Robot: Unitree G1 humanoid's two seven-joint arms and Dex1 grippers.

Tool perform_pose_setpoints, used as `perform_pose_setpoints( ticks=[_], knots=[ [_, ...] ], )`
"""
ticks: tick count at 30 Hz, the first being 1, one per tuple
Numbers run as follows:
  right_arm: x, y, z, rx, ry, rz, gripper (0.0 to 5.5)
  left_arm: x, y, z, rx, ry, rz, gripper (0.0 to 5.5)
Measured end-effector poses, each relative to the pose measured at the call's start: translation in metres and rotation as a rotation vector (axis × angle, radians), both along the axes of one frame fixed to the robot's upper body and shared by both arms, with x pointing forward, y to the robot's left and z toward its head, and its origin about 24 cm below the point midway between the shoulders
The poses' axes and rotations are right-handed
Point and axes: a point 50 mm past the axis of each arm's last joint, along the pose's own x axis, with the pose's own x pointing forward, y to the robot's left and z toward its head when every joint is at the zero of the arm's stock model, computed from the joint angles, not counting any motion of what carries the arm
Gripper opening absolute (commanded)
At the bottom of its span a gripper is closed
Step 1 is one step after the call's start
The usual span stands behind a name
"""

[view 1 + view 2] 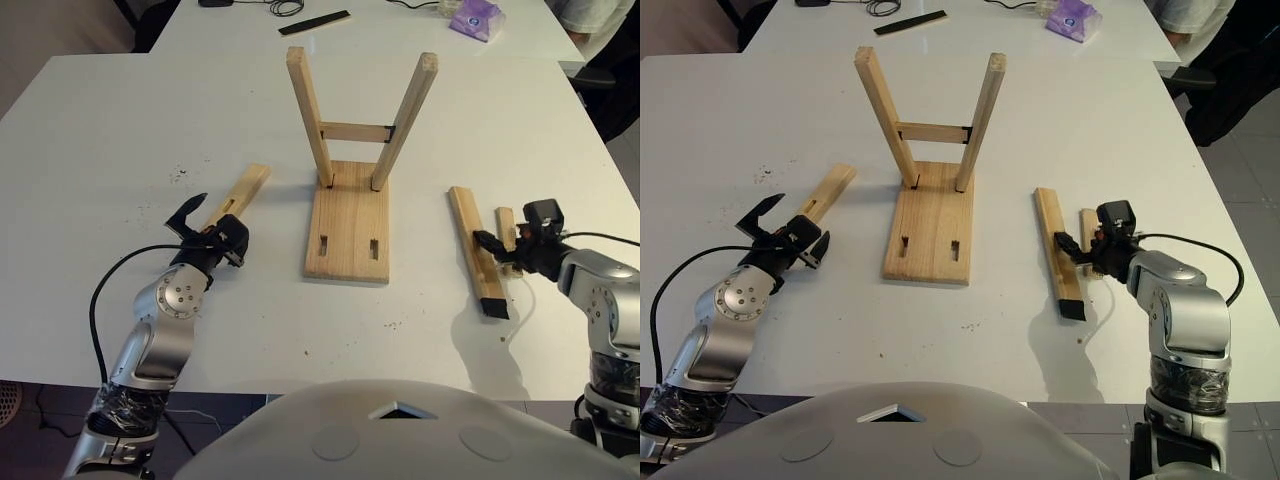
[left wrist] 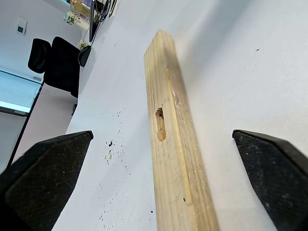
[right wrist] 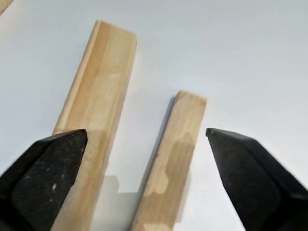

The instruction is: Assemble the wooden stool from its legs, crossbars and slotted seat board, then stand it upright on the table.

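Observation:
The slotted seat board (image 1: 346, 238) lies flat mid-table. Two legs (image 1: 308, 112) (image 1: 406, 118) stand in its far slots, joined by a crossbar (image 1: 355, 132); its two near slots are empty. A loose leg (image 1: 243, 193) lies left of the board. My left gripper (image 1: 215, 222) is open at that leg's near end, and the left wrist view has the leg (image 2: 168, 144) running between the fingers. Right of the board lie a loose leg (image 1: 474, 250) with a black end and a short crossbar (image 1: 506, 227). My right gripper (image 1: 505, 248) is open over both pieces (image 3: 94, 110) (image 3: 180, 139).
A black strip (image 1: 315, 22) and a purple packet (image 1: 475, 19) rest on a second table behind. Dark specks (image 1: 180, 176) dot the white table (image 1: 120, 120) at the left. The table's front edge runs beneath both arms.

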Motion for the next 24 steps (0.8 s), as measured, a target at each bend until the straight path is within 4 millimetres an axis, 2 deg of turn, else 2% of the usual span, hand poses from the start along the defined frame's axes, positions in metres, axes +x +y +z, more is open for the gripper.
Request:
perform_pose_setpoints(
  ticks=[4, 7, 11, 13, 17, 22, 24],
  knots=[
    [0.008, -0.005, 0.014, 0.025, -0.105, -0.047, 4.57, 0.000, -0.001, 0.000, -0.009, -0.002, 0.003, 5.40],
    [0.006, -0.007, 0.011, 0.043, -0.111, -0.085, 4.57, 0.000, -0.002, 0.000, -0.011, -0.003, 0.002, 5.40],
    [-0.012, -0.013, -0.006, 0.013, -0.010, -0.124, 4.57, -0.002, -0.002, 0.000, -0.013, -0.002, 0.000, 5.40],
    [-0.028, -0.015, -0.022, 0.011, 0.119, -0.150, 4.57, -0.003, -0.003, 0.000, -0.014, -0.001, -0.002, 5.40],
    [-0.037, -0.013, -0.021, -0.001, 0.169, -0.121, 4.57, -0.004, -0.003, -0.001, -0.015, 0.004, -0.002, 5.40],
    [-0.044, -0.003, -0.023, 0.029, 0.188, -0.079, 3.82, -0.004, -0.004, -0.001, -0.019, 0.004, 0.001, 5.40],
    [-0.044, -0.003, -0.023, 0.056, 0.196, -0.101, 3.47, -0.005, -0.007, -0.001, -0.089, 0.013, 0.025, 5.40]
  ],
)
